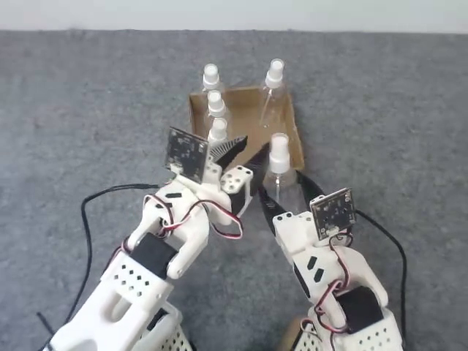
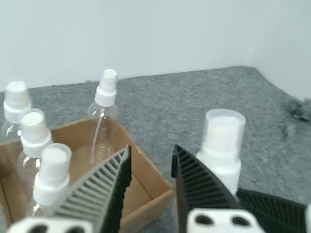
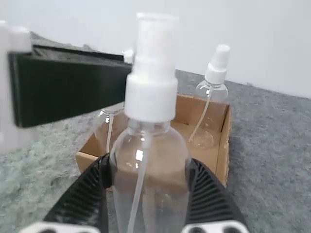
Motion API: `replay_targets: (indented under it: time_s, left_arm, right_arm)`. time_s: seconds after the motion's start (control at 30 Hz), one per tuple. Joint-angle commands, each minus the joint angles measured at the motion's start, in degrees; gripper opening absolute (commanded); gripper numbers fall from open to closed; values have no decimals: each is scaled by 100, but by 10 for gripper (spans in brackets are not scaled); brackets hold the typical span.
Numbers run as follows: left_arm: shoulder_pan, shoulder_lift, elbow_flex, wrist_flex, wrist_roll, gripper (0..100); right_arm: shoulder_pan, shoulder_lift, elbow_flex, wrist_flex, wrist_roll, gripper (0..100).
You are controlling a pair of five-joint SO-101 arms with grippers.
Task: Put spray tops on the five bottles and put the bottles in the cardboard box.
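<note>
Just outside the brown cardboard box (image 1: 297, 137), the right tool (image 3: 148, 177) pinches the fifth clear plastic bottle with white spray top (image 3: 147, 141), the left tool (image 2: 152, 151) spread beside that top; next it probably needs lifting in beside the four boxed bottles (image 1: 216, 104).

White plastic arms (image 1: 117, 292), black ribbed jaws, black servos (image 1: 152, 253), red-white wiring (image 1: 191, 214).

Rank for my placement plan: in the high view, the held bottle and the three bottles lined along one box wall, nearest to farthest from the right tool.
1. Held bottle, inside the right tool.
2. Front bottle, line's near end.
3. Middle bottle, midway along.
4. Back bottle, far corner of the box.
</note>
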State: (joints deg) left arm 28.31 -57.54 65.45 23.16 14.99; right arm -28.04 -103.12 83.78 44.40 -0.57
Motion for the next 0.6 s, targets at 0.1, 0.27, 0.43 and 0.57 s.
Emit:
replay_targets:
  time_s: [0.1,0.27,0.43,0.57]
  left_arm:
    - [510,-141,-119,132,-448,138]
    - [967,-141,-110,360,-642,137]
    - [1160,-141,-110,440,-826,134]
    - [1160,-141,-119,440,-835,133]
  right_arm:
    - [110,-110,-440,40,18,7]
    - [233,-110,-440,13,9,7]
    - [242,-110,-440,48,18,7]
    - [242,-110,-431,48,18,7]
